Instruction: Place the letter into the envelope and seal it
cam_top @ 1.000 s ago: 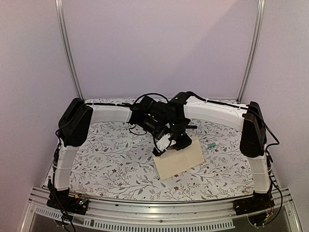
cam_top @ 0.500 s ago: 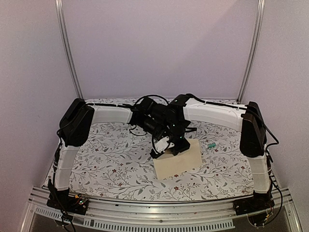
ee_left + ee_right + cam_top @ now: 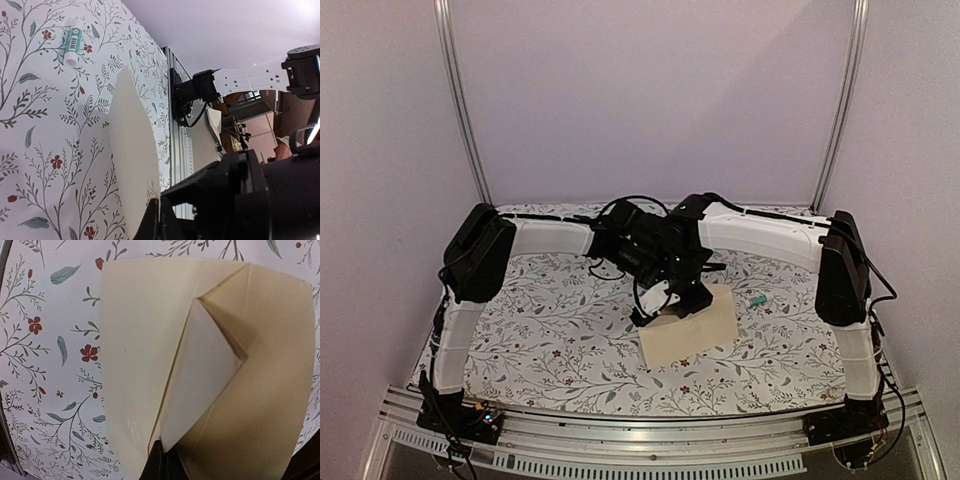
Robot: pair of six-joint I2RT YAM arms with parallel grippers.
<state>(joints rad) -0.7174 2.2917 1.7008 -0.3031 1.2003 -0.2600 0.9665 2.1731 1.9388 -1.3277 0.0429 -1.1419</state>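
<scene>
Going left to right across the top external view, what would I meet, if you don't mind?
Left arm's black elbow housing → plain cream paper envelope → small green-and-white tube → right arm's black elbow housing.

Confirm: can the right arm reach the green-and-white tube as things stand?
Probably, once freed: the tube lies uncovered just right of the envelope, but the right gripper is shut on the envelope and must release it first.

Top cam: high, behind arm bases [image 3: 450, 405], tilted down, whole counter [image 3: 550, 330] in frame. Left wrist cam: low, rolled sideways, skimming along envelope [image 3: 132, 150] edge-on. Right wrist cam: straight down, super close (envelope fills it). All three share envelope.
</scene>
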